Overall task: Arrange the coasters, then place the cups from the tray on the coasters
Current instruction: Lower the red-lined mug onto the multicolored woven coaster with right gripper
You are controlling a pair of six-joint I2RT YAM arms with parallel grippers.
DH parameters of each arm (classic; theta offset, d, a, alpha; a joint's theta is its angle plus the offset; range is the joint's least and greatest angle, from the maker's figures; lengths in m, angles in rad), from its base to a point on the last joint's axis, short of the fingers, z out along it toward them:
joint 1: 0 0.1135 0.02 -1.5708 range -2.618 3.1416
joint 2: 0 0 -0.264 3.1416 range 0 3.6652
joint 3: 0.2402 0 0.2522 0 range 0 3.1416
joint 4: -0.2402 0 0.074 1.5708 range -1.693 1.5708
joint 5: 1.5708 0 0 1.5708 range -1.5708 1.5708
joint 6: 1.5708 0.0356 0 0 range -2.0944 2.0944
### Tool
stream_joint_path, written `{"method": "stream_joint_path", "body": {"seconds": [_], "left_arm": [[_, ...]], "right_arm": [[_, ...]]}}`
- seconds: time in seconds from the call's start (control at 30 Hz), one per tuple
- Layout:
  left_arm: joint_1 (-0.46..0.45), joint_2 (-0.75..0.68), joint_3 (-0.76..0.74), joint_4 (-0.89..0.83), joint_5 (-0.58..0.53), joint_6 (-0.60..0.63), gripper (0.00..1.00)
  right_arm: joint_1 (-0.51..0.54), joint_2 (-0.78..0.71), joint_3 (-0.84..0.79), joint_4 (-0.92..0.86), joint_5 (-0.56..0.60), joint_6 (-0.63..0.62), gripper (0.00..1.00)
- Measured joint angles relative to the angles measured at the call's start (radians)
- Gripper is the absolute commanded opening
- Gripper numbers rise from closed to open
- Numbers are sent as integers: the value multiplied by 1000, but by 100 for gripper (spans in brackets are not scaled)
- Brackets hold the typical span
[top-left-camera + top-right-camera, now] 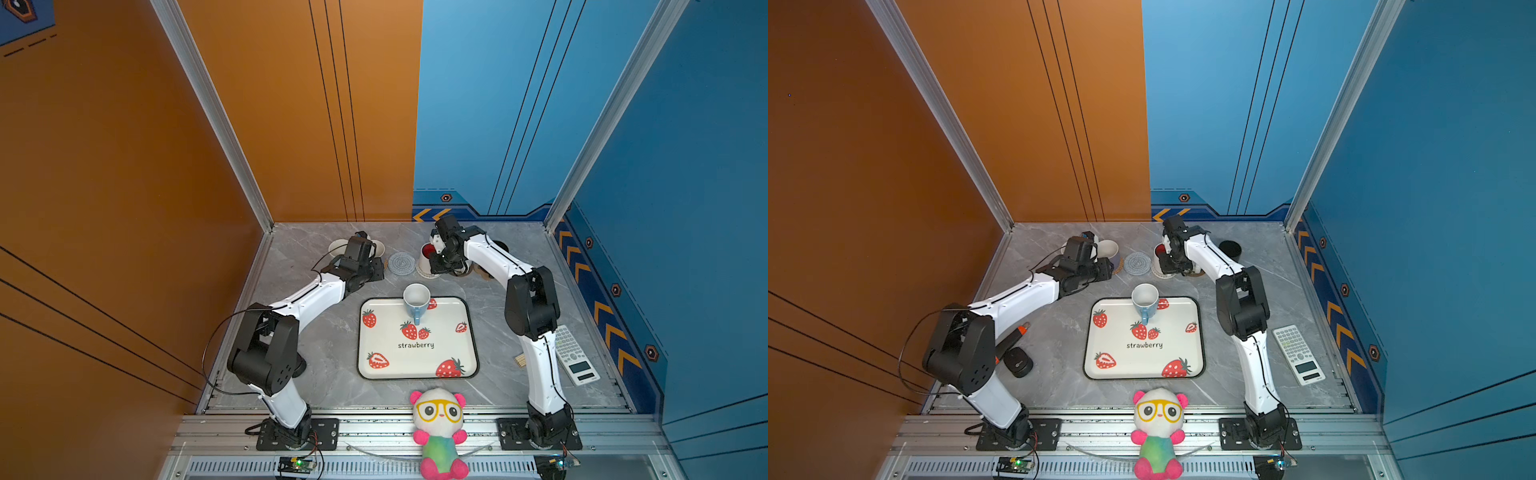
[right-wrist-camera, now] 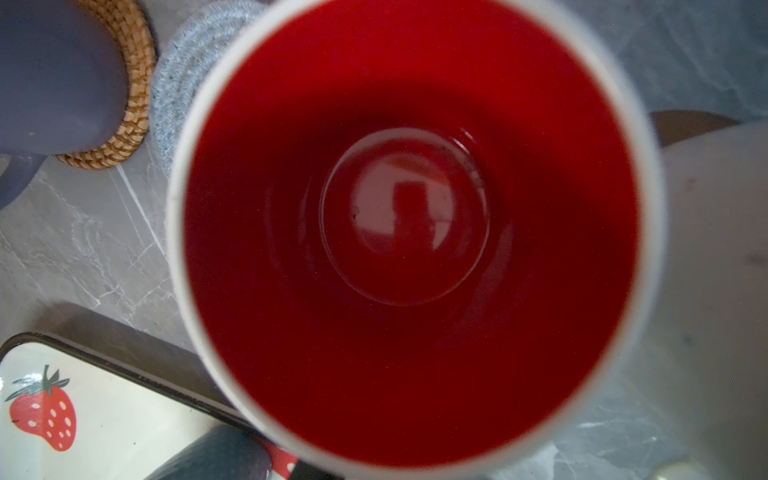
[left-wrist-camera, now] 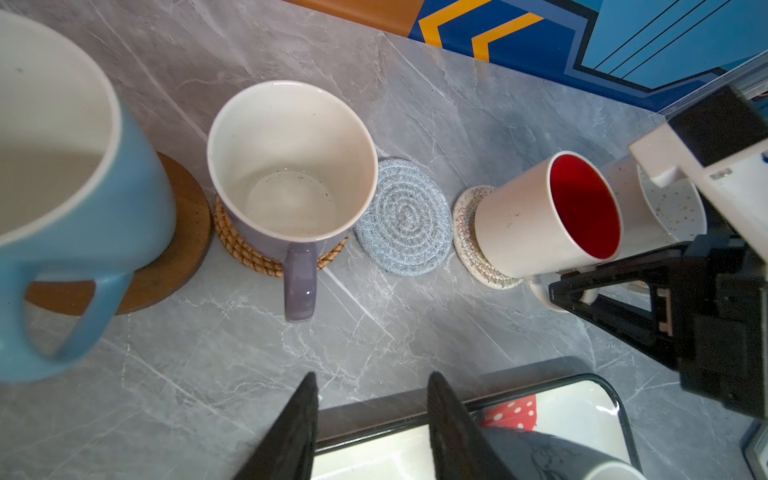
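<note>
Coasters (image 3: pixel 403 216) line grey marble tabletop (image 3: pixel 208 353), orange-blue walls (image 1: pixel 291 104) behind — right gripper (image 3: pixel 577 291) clamps red-lined mug (image 3: pixel 540 220), left gripper (image 3: pixel 372 382) apart, empty; speckled mug (image 3: pixel 673 203) half hidden.

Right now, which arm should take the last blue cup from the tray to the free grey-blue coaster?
Likely left: left gripper open and empty by the tray; right gripper shut on the handle of the red-lined mug.

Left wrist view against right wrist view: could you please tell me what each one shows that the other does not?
Only the left wrist: the light blue mug on its wooden coaster, the beige coaster, the right gripper at the red-lined mug's handle. Only the right wrist: that mug's glossy red bottom. Both: lavender mug, rattan coaster, grey-blue coaster, tray.
</note>
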Motion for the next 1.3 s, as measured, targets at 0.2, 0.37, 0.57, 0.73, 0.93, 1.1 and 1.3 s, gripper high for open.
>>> {"method": "stream_joint_path", "body": {"seconds": [0.2,0.37,0.57,0.73,0.93,1.1,1.3], "left_arm": [[0,0,0,0,0,0,44],[0,0,0,0,0,0,44],[0,0,0,-2,0,0,44],[0,0,0,-3,0,0,44],[0,0,0,-3,0,0,44],[0,0,0,-3,0,0,44],[0,0,0,-3,0,0,44]], "right_arm": [[0,11,0,0,8,0,0],[0,16,0,0,8,0,0],[0,16,1,0,8,0,0],[0,16,1,0,7,0,0],[0,16,1,0,7,-1,23],[0,16,10,2,6,-3,34],[0,16,11,3,6,0,44]]}}
